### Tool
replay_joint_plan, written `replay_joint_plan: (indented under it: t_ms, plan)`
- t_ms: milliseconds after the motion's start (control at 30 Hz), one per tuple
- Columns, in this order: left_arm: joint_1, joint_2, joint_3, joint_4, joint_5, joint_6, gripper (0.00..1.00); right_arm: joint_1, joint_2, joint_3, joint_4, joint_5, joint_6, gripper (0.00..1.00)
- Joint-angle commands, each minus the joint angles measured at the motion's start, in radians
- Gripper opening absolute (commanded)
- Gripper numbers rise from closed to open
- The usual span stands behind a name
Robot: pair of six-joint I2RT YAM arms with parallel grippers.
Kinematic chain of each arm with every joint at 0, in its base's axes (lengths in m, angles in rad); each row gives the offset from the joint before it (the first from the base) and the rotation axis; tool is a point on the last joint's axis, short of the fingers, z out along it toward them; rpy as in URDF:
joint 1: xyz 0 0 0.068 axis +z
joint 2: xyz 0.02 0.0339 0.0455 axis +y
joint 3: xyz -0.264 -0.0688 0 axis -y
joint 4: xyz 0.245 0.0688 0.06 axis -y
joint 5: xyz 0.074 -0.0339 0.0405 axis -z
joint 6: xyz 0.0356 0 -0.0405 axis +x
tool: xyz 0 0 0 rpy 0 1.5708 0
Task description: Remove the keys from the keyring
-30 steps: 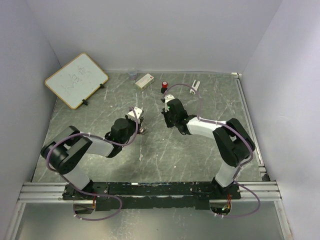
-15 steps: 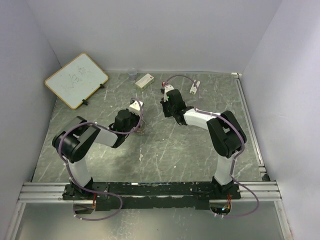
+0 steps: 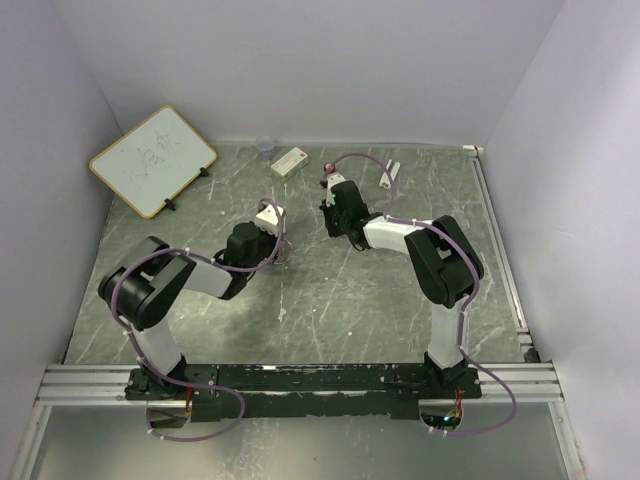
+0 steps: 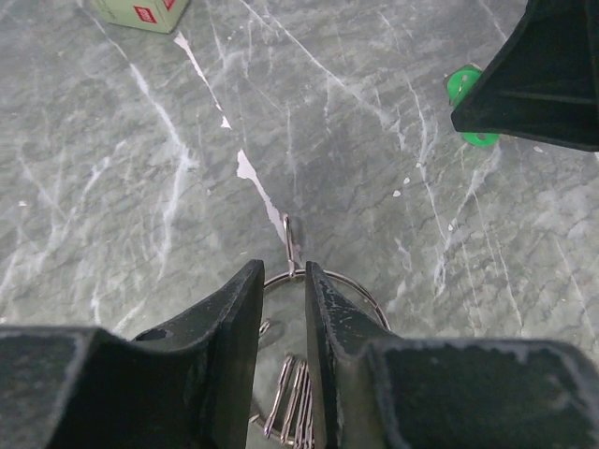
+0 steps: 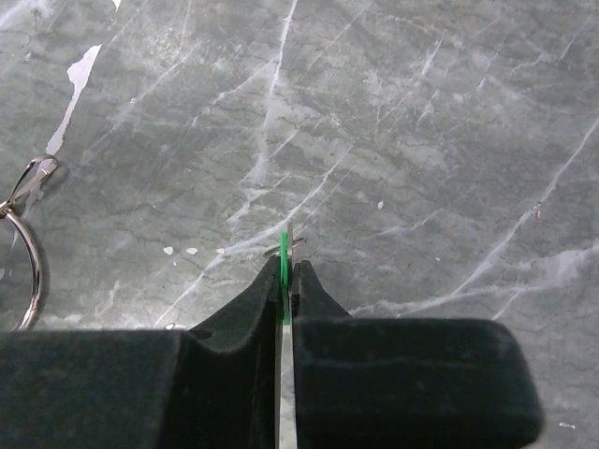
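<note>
The keyring (image 4: 374, 297) lies flat on the grey marbled table, and the thin wire of the keyring (image 3: 284, 257) barely shows from above. My left gripper (image 4: 284, 271) stands over the ring's far edge with its jaws slightly open, the wire crossing the gap and silvery metal strips lying between the fingers. My left gripper (image 3: 278, 245) holds nothing. My right gripper (image 5: 284, 273) is shut on the green key (image 5: 283, 267), seen edge-on. In the left wrist view the green key (image 4: 465, 92) is apart from the ring, to its far right. My right gripper (image 3: 332, 224) is right of the left one.
A tilted whiteboard (image 3: 152, 160) stands at the back left. Along the back lie a clear cup (image 3: 265, 148), a white block (image 3: 290, 161), a red-capped knob (image 3: 329, 170) and a small white piece (image 3: 390, 175). White walls close in three sides.
My left gripper's jaws have opened from shut over the ring. My right gripper has drawn back toward the far wall, still shut on the green key.
</note>
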Motion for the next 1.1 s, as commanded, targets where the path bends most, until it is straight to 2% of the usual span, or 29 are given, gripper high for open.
replay_joint_plan:
  t_ms: [0,33,133,267,300,333,533,733,800,867,900,933,967,1067]
  plan:
    - [0.006,-0.102,-0.044,0.036,-0.036,-0.009,0.37,-0.006,0.015,0.020,0.011,-0.025,0.005,0.00]
    - [0.006,-0.125,-0.053,0.036,-0.040,-0.012,0.38,-0.007,0.018,0.019,0.013,-0.026,0.006,0.01]
    - [0.006,-0.194,-0.073,0.015,-0.048,-0.019,0.42,-0.007,0.026,0.015,0.013,-0.033,0.010,0.13]
    - [0.007,-0.288,-0.106,-0.011,-0.048,-0.034,0.52,-0.007,0.030,0.007,0.025,-0.046,0.016,0.25]
    - [0.006,-0.310,-0.116,-0.016,-0.048,-0.039,0.86,-0.007,0.029,0.006,0.027,-0.051,0.018,0.27]
    - [0.006,-0.335,-0.125,-0.021,-0.049,-0.042,0.99,-0.007,0.029,0.006,0.028,-0.056,0.020,0.28]
    - [0.006,-0.470,-0.159,-0.085,-0.070,-0.036,1.00,-0.008,-0.013,-0.012,0.042,-0.063,0.023,0.30]
    - [0.006,-0.598,-0.164,-0.178,-0.081,-0.024,1.00,-0.005,-0.140,-0.064,0.076,-0.019,0.018,0.33]
    - [0.006,-0.640,-0.165,-0.220,-0.095,-0.031,1.00,-0.006,-0.189,-0.092,0.084,0.007,0.022,0.37]
    - [0.006,-0.676,-0.160,-0.282,-0.113,-0.046,1.00,-0.006,-0.246,-0.133,0.096,0.032,0.030,0.47]
    - [0.006,-0.692,-0.159,-0.309,-0.124,-0.052,0.99,-0.006,-0.276,-0.144,0.103,0.047,0.036,0.48]
    - [0.006,-0.709,-0.159,-0.337,-0.129,-0.061,1.00,-0.006,-0.306,-0.192,0.113,0.063,0.041,0.70]
    - [0.006,-0.724,-0.160,-0.365,-0.138,-0.070,1.00,-0.006,-0.339,-0.224,0.123,0.085,0.048,0.86]
    - [0.006,-0.769,-0.165,-0.435,-0.147,-0.089,1.00,-0.006,-0.439,-0.306,0.135,0.238,0.086,0.95]
